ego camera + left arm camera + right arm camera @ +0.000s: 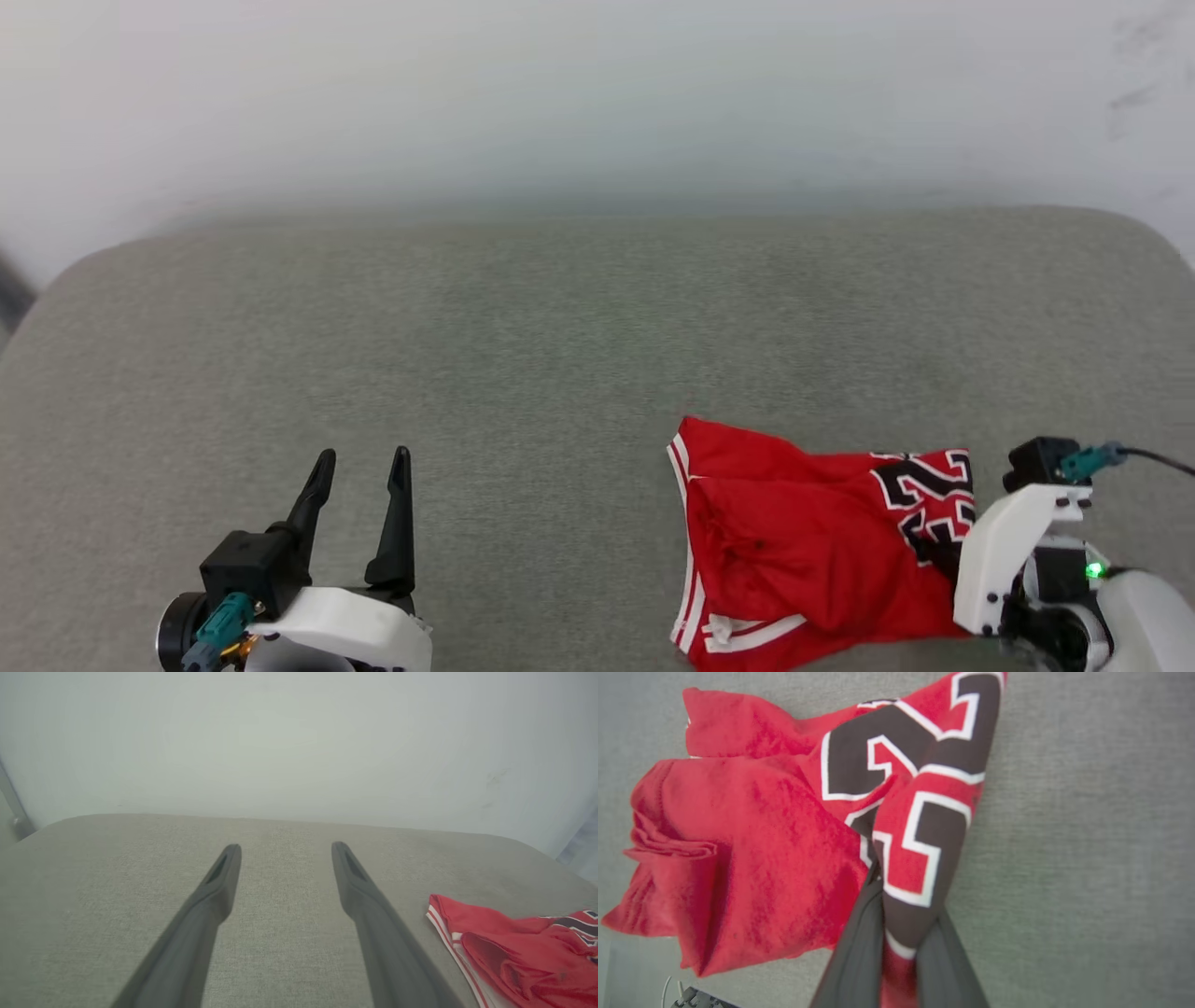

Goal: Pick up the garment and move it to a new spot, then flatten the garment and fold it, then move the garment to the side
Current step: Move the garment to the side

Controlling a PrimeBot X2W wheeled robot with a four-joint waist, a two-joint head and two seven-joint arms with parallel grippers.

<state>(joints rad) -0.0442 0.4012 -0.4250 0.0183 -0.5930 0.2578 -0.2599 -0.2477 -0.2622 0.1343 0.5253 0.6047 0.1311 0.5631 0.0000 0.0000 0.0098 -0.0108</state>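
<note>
right gripper: jaws clamped on the garment, pinching a bunched-up ridge of cloth right through the black number print. I'd guess this is the grab for the pick-up-and-move step.

why that spot: the printed end is the part closest to that arm, so it's the easy bite. A raised fold also gives the fingers cloth on both sides.

left gripper: jaws wide apart with nothing between them, hanging over bare upholstery well to the left of the shirt. It looks parked out of the way, so this seems like a one-arm job for now.

where the shirt is: on the grey padded surface, near-right area, close to the front edge. Most of it lies on the fabric, and it only peaks up where it's pinched.

how it looks: crumpled and doubled over itself, mostly plain red showing. The white-outlined digits are twisted at the right end, and red-white striped trim runs down the left edge and along the bottom.

handling guess: soft and floppy, so it'll probably dangle from that single pinch and need proper spreading later.

progress: very early I reckon, nothing flattened or folded yet.
</note>
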